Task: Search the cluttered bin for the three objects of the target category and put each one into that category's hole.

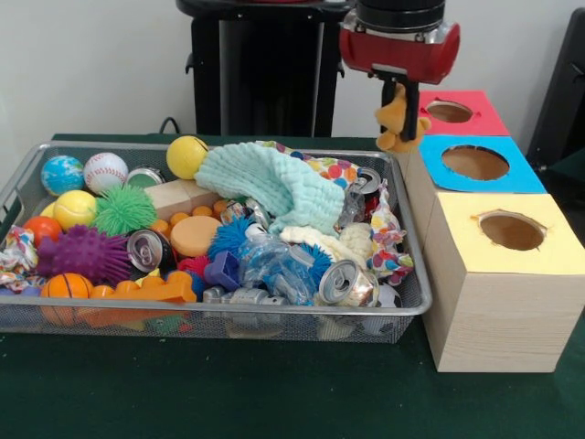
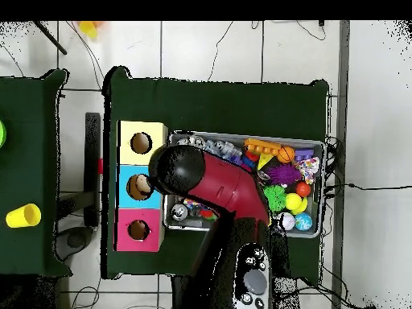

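Observation:
My gripper (image 1: 402, 114) hangs just past the bin's far right corner, shut on a small yellow-orange plush animal (image 1: 391, 119). The plush dangles just left of the red-topped box (image 1: 475, 123) and the blue-topped box (image 1: 512, 178). From overhead, the arm's black head (image 2: 177, 169) sits beside the blue box (image 2: 125, 187), and something tan shows in its hole. The wire bin (image 1: 228, 313) holds balls, cans, a mint cloth (image 1: 274, 183) and spiky toys.
Three boxes stand in a row right of the bin: red at the far end, blue in the middle, yellow (image 1: 548, 261) nearest. Each has a round hole on top. A yellow cup (image 2: 22, 216) stands on a separate table in the overhead view.

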You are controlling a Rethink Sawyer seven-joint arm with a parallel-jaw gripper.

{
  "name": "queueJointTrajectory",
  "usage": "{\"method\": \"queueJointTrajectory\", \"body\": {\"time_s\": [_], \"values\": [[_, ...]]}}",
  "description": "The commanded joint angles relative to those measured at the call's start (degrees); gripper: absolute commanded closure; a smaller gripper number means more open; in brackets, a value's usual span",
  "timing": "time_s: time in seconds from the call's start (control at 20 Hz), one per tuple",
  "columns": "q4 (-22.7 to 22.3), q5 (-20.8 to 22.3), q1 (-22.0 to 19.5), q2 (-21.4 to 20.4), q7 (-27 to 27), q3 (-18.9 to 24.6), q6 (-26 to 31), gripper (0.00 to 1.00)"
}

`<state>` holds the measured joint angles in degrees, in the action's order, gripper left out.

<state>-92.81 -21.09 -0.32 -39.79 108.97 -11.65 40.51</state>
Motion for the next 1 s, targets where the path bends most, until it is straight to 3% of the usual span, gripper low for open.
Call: {"method": "queueJointTrajectory", "body": {"time_s": [0.05,0.55,1.0], "values": [[-4.04,-3.9,1.51,1.22,19.52,-0.09,-0.96,1.0],[-10.42,-6.85,7.21,-1.7,24.7,-1.92,-3.52,1.0],[-15.33,-8.14,8.49,-3.95,24.38,-1.04,-6.99,1.0]]}}
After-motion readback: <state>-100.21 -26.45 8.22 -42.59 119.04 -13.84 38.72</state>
